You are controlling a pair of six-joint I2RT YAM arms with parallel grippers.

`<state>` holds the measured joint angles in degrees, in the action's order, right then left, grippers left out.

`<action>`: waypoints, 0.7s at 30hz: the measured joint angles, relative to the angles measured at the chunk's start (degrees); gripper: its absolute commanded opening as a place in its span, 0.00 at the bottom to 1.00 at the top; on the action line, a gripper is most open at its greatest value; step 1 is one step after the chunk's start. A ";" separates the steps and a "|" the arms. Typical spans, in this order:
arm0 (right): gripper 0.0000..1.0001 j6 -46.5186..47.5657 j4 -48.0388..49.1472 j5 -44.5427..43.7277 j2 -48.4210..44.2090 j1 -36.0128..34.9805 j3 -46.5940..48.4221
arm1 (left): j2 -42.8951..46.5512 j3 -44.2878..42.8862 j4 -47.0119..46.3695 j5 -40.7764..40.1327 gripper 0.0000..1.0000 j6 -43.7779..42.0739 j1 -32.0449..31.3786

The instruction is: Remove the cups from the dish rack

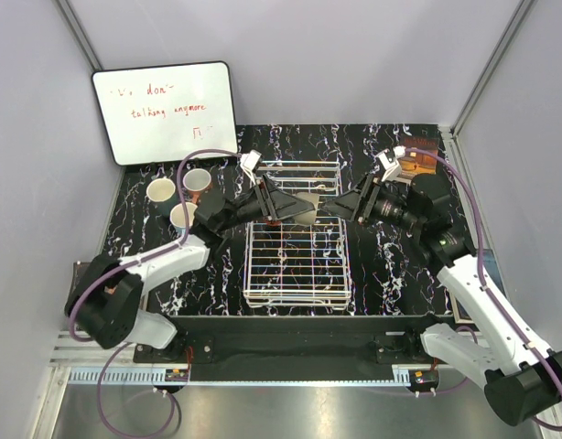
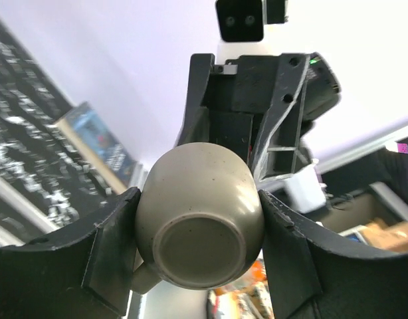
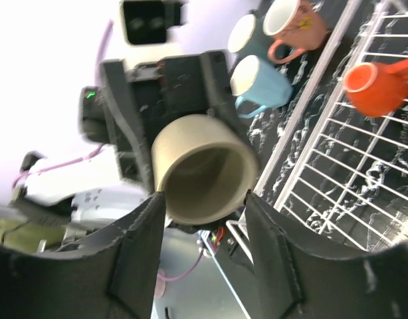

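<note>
Hanging above the dish rack (image 1: 248, 270), the taupe mug (image 1: 305, 208) sits between the left gripper (image 1: 288, 210) and right gripper (image 1: 334, 207), tip to tip. Left wrist: the left fingers (image 2: 114, 246) pinch its sides, base toward the camera. Right wrist: the right fingers (image 3: 134, 266) flank the rim; contact I cannot tell. Probably a handover: one side should clamp squarely before the other lets go.

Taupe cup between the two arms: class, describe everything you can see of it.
The taupe cup is a small rounded mug of speckled, glossy, ceramic-looking material with a round base and a handle. It lies on its side in the air above the dish rack, base towards the left arm, open mouth towards the right. The left claw clamps its sides; the right claw flanks its rim, contact unclear.
</note>
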<state>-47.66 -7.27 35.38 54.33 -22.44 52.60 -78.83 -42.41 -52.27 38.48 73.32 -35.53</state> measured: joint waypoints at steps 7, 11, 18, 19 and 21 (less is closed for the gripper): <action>0.57 -2.08 3.28 3.32 -1.68 0.00 -1.14 | -5.68 0.22 -10.97 2.03 0.00 7.91 0.37; 0.57 -2.69 4.33 3.43 -2.01 0.00 -1.18 | -5.66 0.20 -11.63 3.30 0.00 8.11 0.35; 0.57 -3.63 7.34 4.81 -0.33 0.00 -1.18 | -5.57 0.20 -10.80 4.31 0.00 7.43 -0.59; 0.56 -3.80 7.78 4.87 0.11 0.00 -1.18 | -5.44 0.20 -10.29 4.46 0.00 7.08 -0.92; 0.52 -4.11 8.31 5.35 0.96 0.00 -1.18 | -5.09 0.20 -9.55 4.39 0.00 6.14 -1.66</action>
<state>-51.77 1.04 40.73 55.29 -22.44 51.42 -83.92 -42.22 -61.82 42.87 79.46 -37.19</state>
